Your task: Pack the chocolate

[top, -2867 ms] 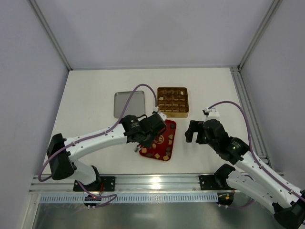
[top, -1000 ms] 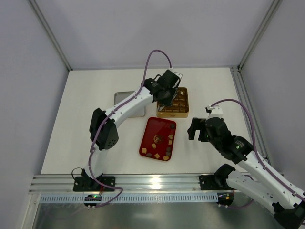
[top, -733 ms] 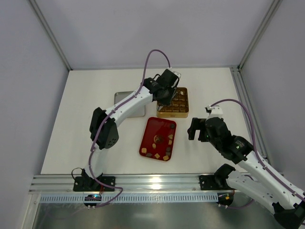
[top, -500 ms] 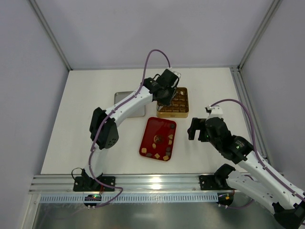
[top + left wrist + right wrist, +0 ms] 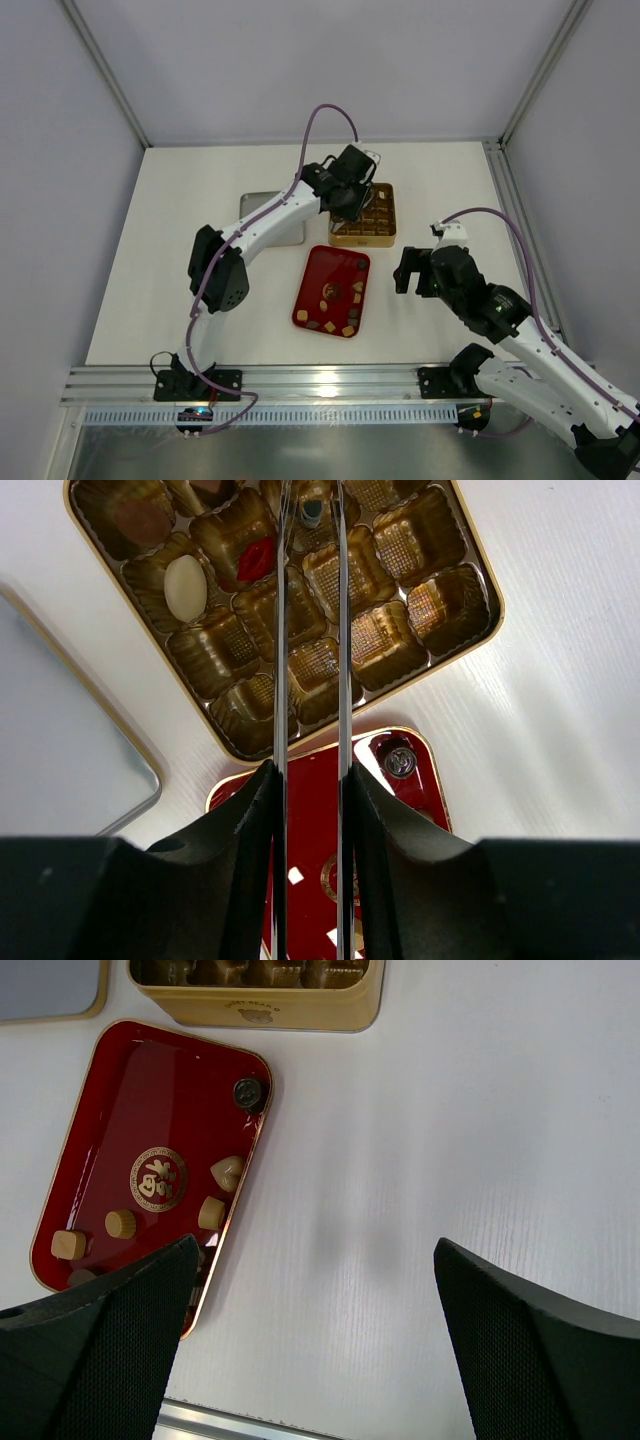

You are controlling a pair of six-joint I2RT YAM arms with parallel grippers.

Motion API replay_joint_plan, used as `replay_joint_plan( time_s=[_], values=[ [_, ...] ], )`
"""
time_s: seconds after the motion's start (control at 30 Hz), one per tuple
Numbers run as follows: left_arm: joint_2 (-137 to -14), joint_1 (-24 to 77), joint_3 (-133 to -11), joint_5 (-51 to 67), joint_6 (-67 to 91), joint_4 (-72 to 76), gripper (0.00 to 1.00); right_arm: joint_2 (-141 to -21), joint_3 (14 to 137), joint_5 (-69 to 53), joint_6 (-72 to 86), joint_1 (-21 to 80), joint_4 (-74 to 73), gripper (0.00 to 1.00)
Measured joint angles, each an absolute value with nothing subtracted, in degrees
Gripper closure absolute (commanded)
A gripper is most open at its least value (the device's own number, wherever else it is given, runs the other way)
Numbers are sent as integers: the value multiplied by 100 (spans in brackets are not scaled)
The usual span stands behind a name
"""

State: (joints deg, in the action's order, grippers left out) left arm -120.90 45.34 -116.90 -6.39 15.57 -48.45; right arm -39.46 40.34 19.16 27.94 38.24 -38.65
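Observation:
Small tan and dark chocolates [image 5: 335, 305] lie on the red tray [image 5: 322, 268]; in the right wrist view they are a dark round piece [image 5: 247, 1092] and tan pieces [image 5: 210, 1212]. My left gripper [image 5: 354, 200] hangs over the gold tin [image 5: 362, 240]. Its thin blades [image 5: 312, 500] are opening around a small dark chocolate [image 5: 312, 512] over a far compartment. The tin [image 5: 480, 630] also holds a cream piece [image 5: 185, 587], a red one [image 5: 257, 557] and a brown one [image 5: 140, 518]. My right gripper [image 5: 405, 272] is open and empty, right of the tray [image 5: 130, 1110].
The tin's grey lid [image 5: 258, 218] lies left of the tin, partly under the left arm; its corner shows in the right wrist view [image 5: 50, 985]. An aluminium rail [image 5: 320, 380] runs along the table's near edge.
The left gripper has gone from the red tray up to the gold tin, carrying a piece. Over the last second it has barely moved. The right arm has stayed still.

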Motion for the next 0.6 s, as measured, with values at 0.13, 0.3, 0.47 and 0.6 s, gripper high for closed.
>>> replay_joint_plan(
  time_s=[0.13, 0.3, 0.47, 0.6],
  values=[
    [-12090, 4534, -11690, -635, 1557, -4842, 66, -3946, 4034, 1916, 2792, 3824, -3863, 0],
    [-12090, 4534, -11690, -633, 1557, -4842, 66, -3946, 4034, 1916, 2792, 3824, -3865, 0],
    [-12088, 4534, -11688, -615, 1559, -4840, 65, -3946, 4034, 1916, 2792, 3824, -3863, 0],
    [-12031, 4534, -11646, -591, 1559, -4814, 66, -3946, 4034, 1916, 2792, 3824, -3865, 0]
  ],
)
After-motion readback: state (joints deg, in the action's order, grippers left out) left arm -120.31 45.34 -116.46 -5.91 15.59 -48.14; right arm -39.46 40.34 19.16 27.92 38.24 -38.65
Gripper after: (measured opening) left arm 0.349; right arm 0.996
